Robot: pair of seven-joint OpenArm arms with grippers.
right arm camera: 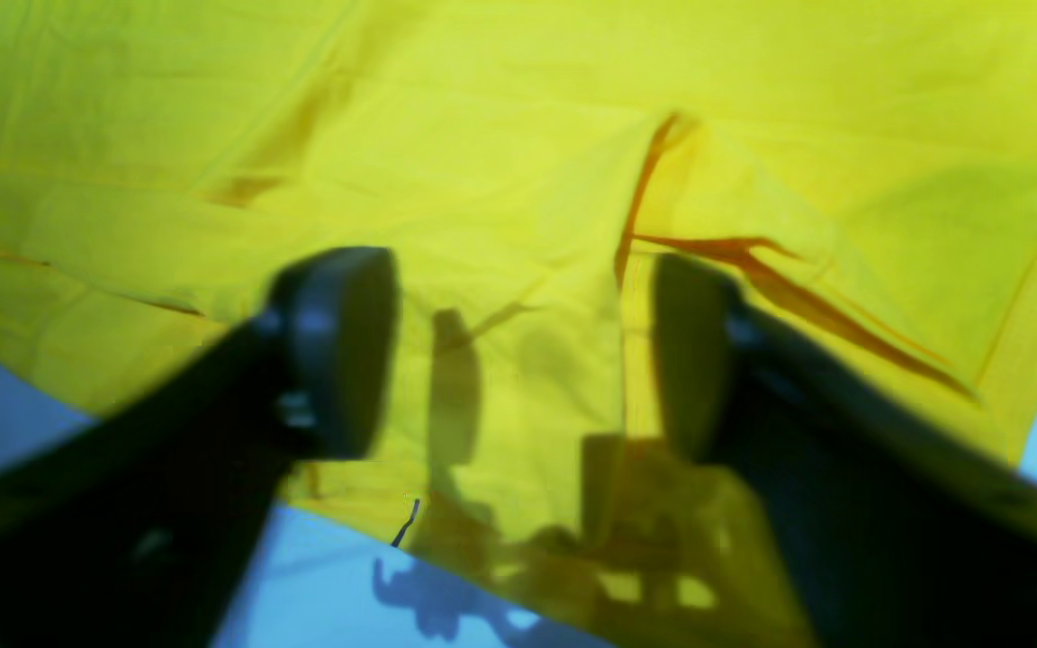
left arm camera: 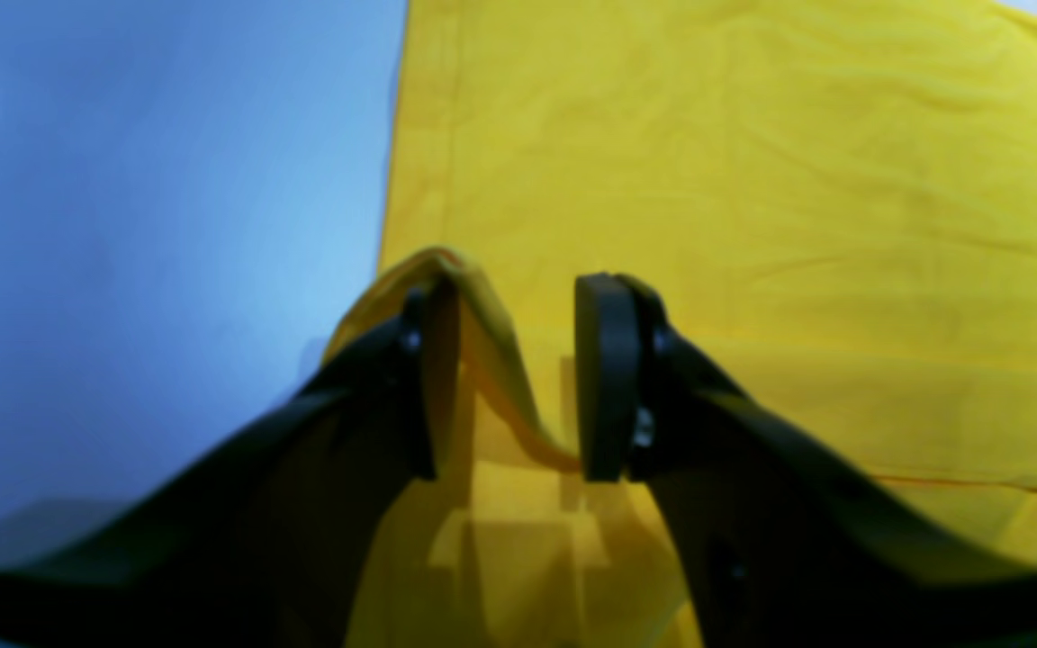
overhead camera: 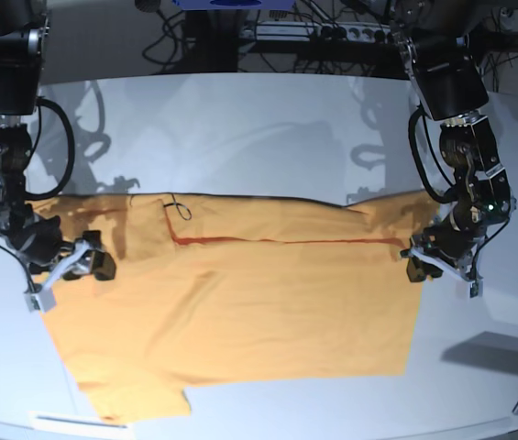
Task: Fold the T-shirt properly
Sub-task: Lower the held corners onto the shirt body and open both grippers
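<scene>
With one lengthwise fold lying flat on the worktop (overhead camera: 268,119), the T-shirt (overhead camera: 240,302) is sitting under the spread right gripper (right arm camera: 518,351) while the parted left gripper (left arm camera: 514,378) is loosely straddling a raised hem ridge; cross folds remain.

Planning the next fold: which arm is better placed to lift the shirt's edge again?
Probably the left: its claw is open with a ridge of the T-shirt hem between its jaws. The right claw gapes wide over flat cloth.
</scene>
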